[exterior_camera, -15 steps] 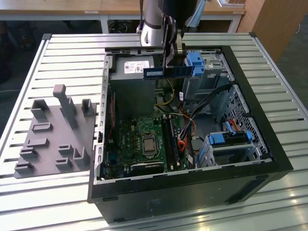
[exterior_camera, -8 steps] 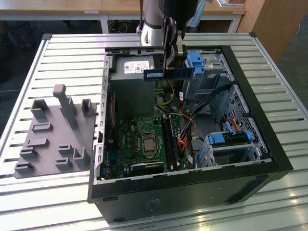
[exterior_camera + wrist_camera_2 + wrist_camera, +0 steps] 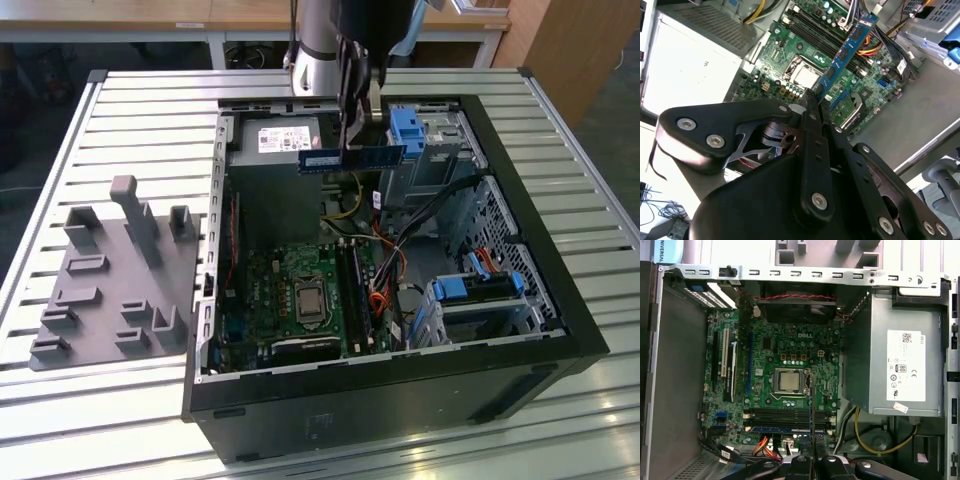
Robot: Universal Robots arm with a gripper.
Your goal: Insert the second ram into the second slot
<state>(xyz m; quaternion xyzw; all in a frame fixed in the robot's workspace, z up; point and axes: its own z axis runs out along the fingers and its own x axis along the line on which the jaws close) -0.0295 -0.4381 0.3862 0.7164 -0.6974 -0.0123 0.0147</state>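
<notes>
The second ram (image 3: 350, 158), a thin dark-blue stick with a white sticker, hangs level above the open computer case (image 3: 560, 300). My gripper (image 3: 362, 138) is shut on its top edge near the middle. In the second wrist view the second ram (image 3: 847, 50) juts out from between my fingertips (image 3: 812, 100) over the motherboard. In the first wrist view the stick (image 3: 812, 400) shows edge-on, crossing the black memory slots (image 3: 785, 416) beside the CPU socket (image 3: 788, 381). A blue strip (image 3: 775, 429) lies along the slot farthest from the socket. On the board the slots (image 3: 356, 290) sit well below the stick.
A grey power supply (image 3: 285, 140) fills the case's far corner. Light-blue drive-cage tabs (image 3: 408, 125) stand just at the exterior view's right of my gripper, with another (image 3: 480, 287) lower down. Orange and black cables (image 3: 385, 275) run beside the slots. A grey fixture tray (image 3: 110, 280) lies on the slatted table.
</notes>
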